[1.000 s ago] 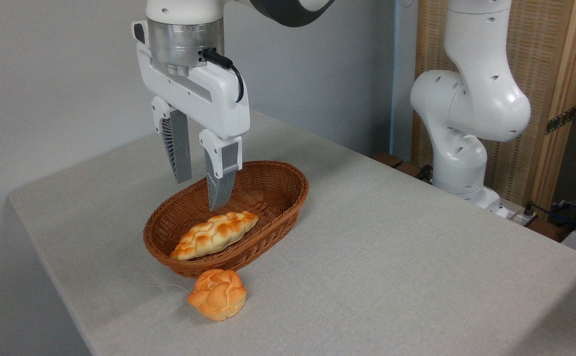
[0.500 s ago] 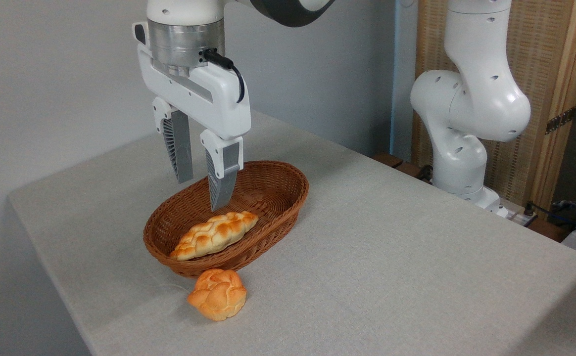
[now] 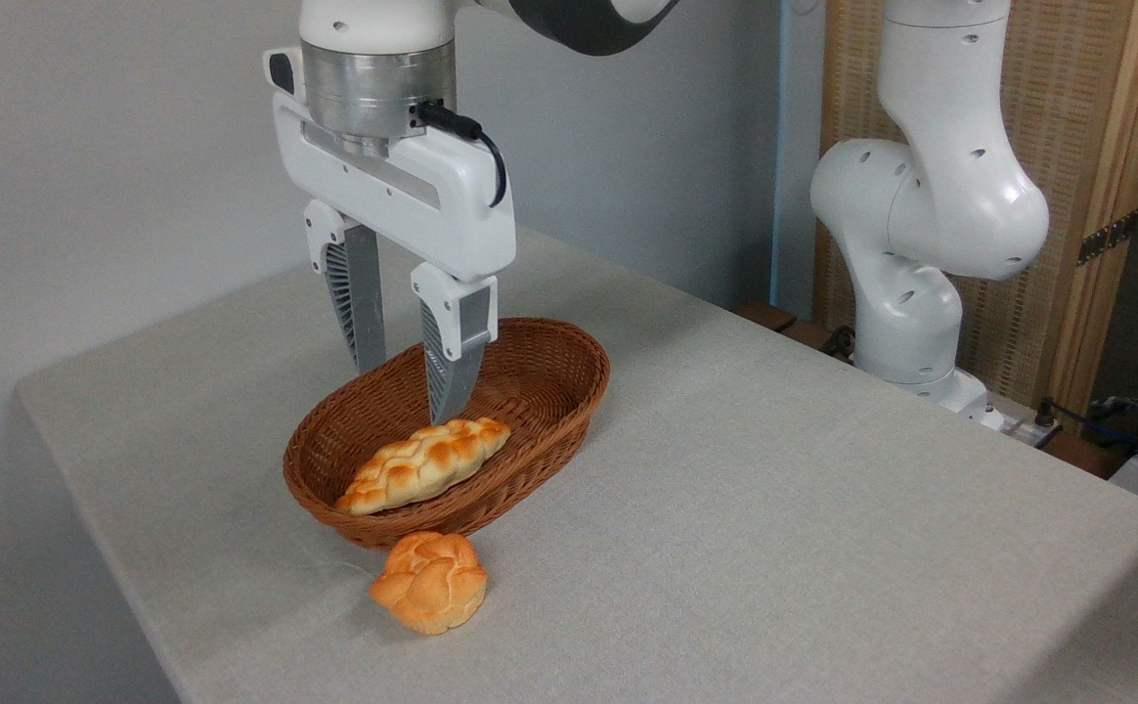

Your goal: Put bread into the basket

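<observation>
1. The table (image 3: 774, 508), covered in a pale grey cloth, fills most of the scene; its far left corner meets a plain wall, and it runs off the picture at the near right.
2. The white robot arm (image 3: 931, 215) stands at the far right edge of the table, in front of a wooden screen with woven panels (image 3: 1068, 117); its upper links pass out of the top of the picture and come back in at the top left, where the wrist points straight down.
3. The basket (image 3: 540, 430), oval, reddish-brown wicker, sits left of centre on the cloth; its long axis runs from near left to far right.
4. The gripper (image 3: 411, 386) hangs over the far half of the basket; its two grey fingers are spread apart with nothing between them, and their tips sit high above the loaf.
5. The braided loaf (image 3: 422, 464), pale with toasted patches, lies inside the basket along its near side.
6. The bread (image 3: 429, 582), a small golden-orange knotted bun, rests on the cloth outside the basket, just beside its near wall; whether the two touch I cannot tell.
</observation>
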